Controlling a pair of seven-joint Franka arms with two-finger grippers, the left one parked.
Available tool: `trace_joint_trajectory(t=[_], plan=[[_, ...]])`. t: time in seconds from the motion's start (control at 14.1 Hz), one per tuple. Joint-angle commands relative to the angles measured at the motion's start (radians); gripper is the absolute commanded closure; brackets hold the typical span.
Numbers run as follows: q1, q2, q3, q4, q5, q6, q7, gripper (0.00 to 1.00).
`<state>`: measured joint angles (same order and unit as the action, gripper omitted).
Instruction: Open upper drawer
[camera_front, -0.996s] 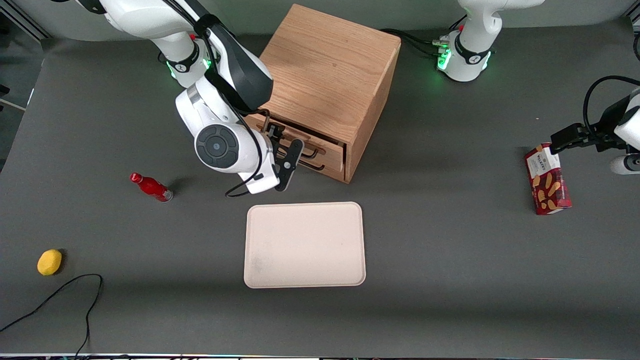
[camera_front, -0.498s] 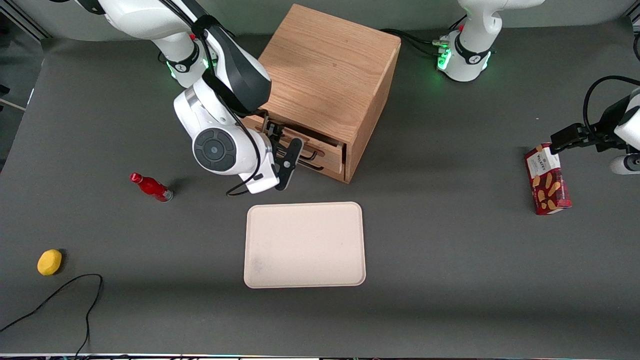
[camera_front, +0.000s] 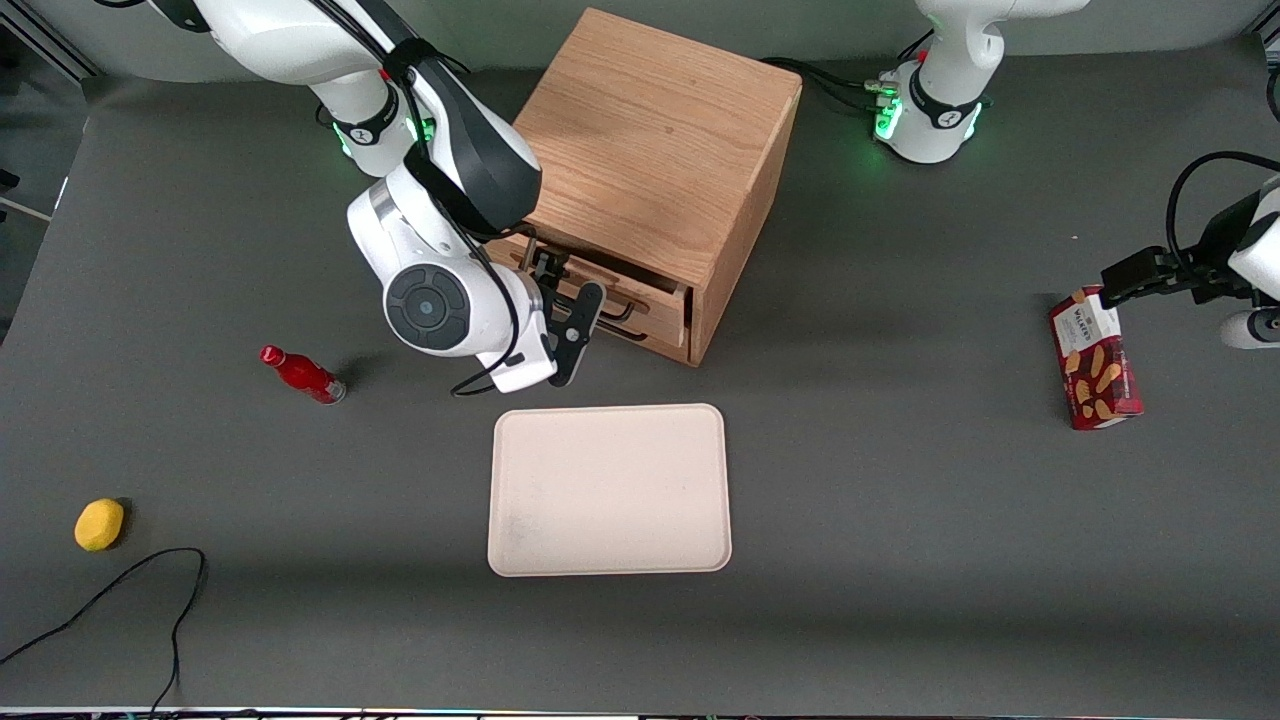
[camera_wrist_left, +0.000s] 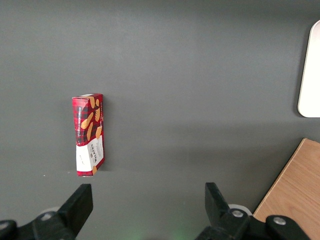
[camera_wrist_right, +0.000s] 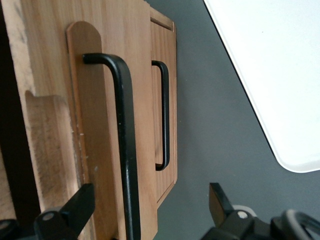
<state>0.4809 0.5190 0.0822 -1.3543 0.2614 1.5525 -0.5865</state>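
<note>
Right now my gripper (camera_front: 556, 305) hangs mid-frame before the upper drawer (camera_wrist_right: 95, 125), fingers spread wide (holding nothing); its handle (camera_wrist_right: 124, 150) runs lengthwise between them, just ahead

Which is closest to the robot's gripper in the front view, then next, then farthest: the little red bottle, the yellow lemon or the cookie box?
The gripper is at the upper drawer.
1. Red bottle, toward the working arm's end.
2. Yellow lemon, nearer the front camera.
3. Cookie box, toward the parked arm's end.
</note>
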Motion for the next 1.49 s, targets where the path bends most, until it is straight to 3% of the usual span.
trace_joint_trajectory(t=[0.0,1.42], plan=[[-0.004,0.039,-0.013,0.058,0.01,0.008,-0.021,0.0],[-0.03,0.082,-0.018,0.063,0.007,0.101,-0.03,0.0]])
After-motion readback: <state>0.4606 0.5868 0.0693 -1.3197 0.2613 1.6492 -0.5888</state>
